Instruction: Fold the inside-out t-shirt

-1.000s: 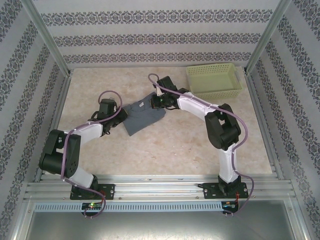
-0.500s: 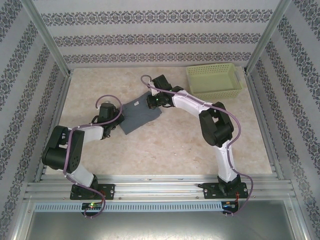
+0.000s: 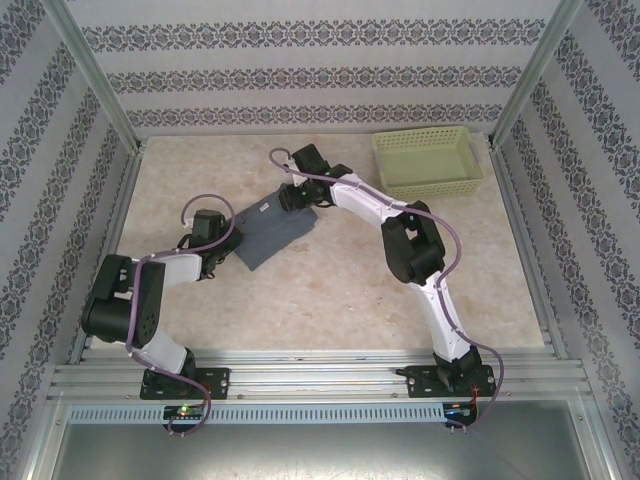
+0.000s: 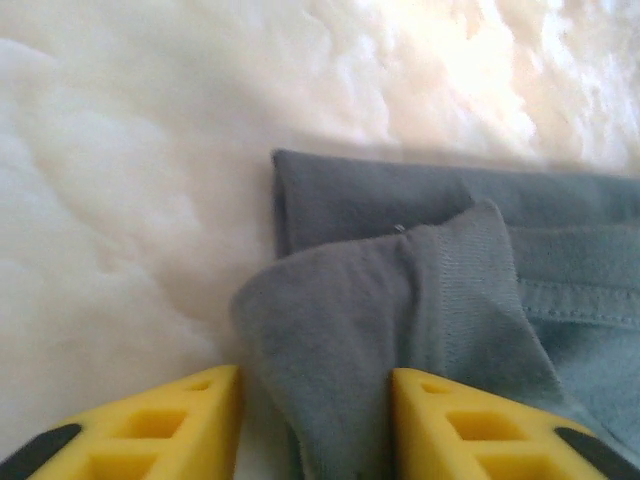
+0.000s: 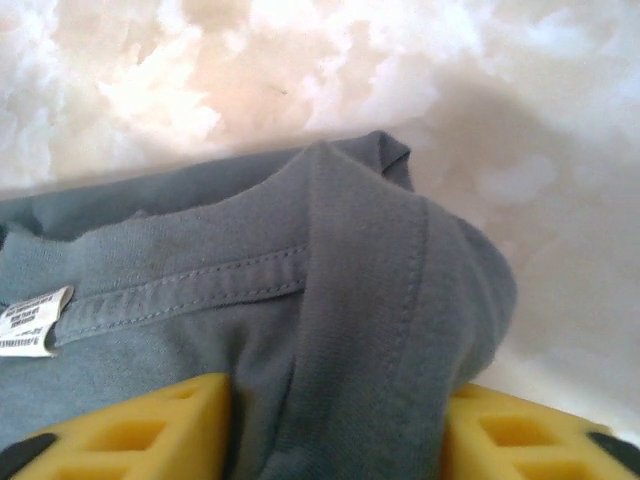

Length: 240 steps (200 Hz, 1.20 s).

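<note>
The inside-out t-shirt lies folded into a small slate-grey bundle on the table, left of centre. My left gripper is at its far-left corner. In the left wrist view a raised fold of the t-shirt stands between the spread yellow fingers of the left gripper, with a gap beside the left finger. My right gripper is at the shirt's far edge. Its jaws stand apart in the right wrist view, and a hemmed ridge of the t-shirt bulges through the right gripper.
A light green basket stands at the back right of the table. A white care label shows on the shirt's inner seam. Metal frame rails run along the table's left and right edges.
Both arms have shifted left, carrying the folded shirt with them. Both grippers, shut on the cloth earlier, now have their jaws spread.
</note>
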Tool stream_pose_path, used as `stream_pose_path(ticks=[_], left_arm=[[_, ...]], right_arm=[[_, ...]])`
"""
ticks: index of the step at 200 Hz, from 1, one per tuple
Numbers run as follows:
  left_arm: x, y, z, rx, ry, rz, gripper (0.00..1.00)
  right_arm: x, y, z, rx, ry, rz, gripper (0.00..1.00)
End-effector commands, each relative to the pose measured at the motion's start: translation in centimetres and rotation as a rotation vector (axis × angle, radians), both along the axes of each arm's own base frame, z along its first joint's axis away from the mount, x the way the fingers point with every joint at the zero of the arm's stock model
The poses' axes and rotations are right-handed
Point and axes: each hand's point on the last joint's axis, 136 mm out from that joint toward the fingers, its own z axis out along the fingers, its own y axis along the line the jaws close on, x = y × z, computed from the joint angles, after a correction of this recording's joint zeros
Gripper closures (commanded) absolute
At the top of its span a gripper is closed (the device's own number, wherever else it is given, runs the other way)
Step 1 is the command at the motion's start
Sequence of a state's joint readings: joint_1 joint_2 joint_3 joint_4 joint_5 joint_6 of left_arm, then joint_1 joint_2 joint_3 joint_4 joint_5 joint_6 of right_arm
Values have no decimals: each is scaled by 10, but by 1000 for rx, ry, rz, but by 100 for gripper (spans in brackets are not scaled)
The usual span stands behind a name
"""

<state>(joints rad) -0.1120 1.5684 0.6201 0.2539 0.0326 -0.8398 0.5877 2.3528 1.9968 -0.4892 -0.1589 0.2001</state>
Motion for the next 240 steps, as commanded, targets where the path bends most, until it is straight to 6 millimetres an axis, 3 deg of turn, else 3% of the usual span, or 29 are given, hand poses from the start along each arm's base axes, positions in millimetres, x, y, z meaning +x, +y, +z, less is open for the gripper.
stream_pose_path(ticks=[1,21,51,71,103,130,156,178,207,240], left_arm=[[-6,25,15,29,1,76,56],[4,26,29,18,-40,61,56],[23,17,37,-9,-67,19,58],[34,10,32,-35,-50,-3,59],[39,4,6,-65,32,-20,59],[38,4,-14,-61,86,-23,69],[40,2,-23,-71,105,-36,77],[41,7,-18,-67,96,-22,81],[36,18,1,-37,72,6,81],[16,26,25,15,73,25,60]], right_arm=[[6,-18,39,3,-52,-38,42],[4,-23,55,45,-59,-43,39],[4,-22,53,34,-50,-37,38],[6,-18,41,11,-35,-40,40],[7,-1,14,13,26,-15,46],[8,9,-16,-8,77,-13,52],[15,3,-33,-28,108,-46,55],[26,-10,-25,-25,97,-85,55],[29,-28,8,-65,35,-93,48],[6,-43,50,-109,-38,-85,38]])
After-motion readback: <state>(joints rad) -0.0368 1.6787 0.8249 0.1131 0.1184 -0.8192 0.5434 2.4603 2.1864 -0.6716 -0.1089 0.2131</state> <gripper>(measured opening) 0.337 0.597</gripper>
